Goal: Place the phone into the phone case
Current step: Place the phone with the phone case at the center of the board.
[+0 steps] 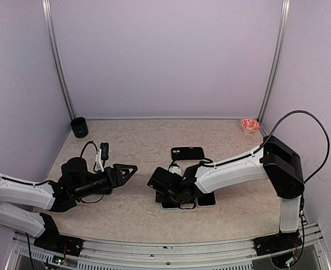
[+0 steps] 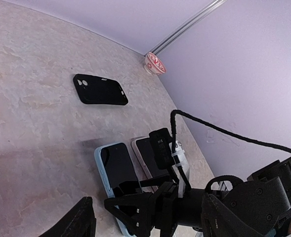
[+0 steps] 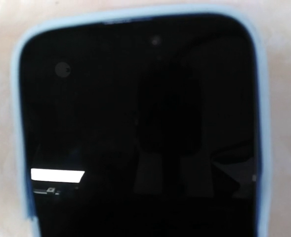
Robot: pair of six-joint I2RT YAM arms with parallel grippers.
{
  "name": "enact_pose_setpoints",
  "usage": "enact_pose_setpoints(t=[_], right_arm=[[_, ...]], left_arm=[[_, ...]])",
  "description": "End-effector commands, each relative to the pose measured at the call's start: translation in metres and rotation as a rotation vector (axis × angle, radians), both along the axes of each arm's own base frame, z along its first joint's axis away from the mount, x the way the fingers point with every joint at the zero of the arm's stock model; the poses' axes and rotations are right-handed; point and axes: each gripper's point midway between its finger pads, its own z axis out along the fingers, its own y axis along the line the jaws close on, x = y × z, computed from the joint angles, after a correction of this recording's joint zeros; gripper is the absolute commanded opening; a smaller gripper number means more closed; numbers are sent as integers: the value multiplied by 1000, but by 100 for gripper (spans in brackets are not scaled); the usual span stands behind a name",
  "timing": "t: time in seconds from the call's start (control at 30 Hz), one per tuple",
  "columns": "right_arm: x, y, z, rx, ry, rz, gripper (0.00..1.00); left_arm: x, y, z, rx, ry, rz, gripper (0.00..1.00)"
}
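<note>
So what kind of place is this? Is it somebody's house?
Probably a robot test booth, not a house: two robot arms bolted to a table, plain walls on metal posts, phones and a black case laid out.

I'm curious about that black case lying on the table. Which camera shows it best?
The left wrist view: the black case lies whole and unobstructed, its cutouts visible. The top external view shows it smaller, beyond the right arm. The right wrist view misses it, filled by a blue-edged phone.

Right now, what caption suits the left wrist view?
Right gripper above a blue-edged phone, pale-edged phone beside it, black case apart.
</note>
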Motion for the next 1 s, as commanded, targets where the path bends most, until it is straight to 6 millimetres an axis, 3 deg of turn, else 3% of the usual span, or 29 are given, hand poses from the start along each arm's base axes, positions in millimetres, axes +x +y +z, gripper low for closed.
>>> enact_pose_setpoints(t=[0.0,0.13,0.2,0.37,0.7,0.97], right_arm=[[9,-7,7,7,-11,-56,71],[9,-5,5,8,-4,-53,73],[10,-5,5,3,-4,-53,80],[10,-4,4,5,1,-45,85],[7,1,3,23,21,-31,89],[14,-1,31,21,-51,3,99]], left_arm=[[3,3,-1,0,-4,15,71],[4,3,-3,1,-1,17,71],[4,4,-4,1,1,18,71],[4,5,-5,2,4,21,71],[4,5,-4,1,3,20,71],[9,11,-5,25,10,55,75]])
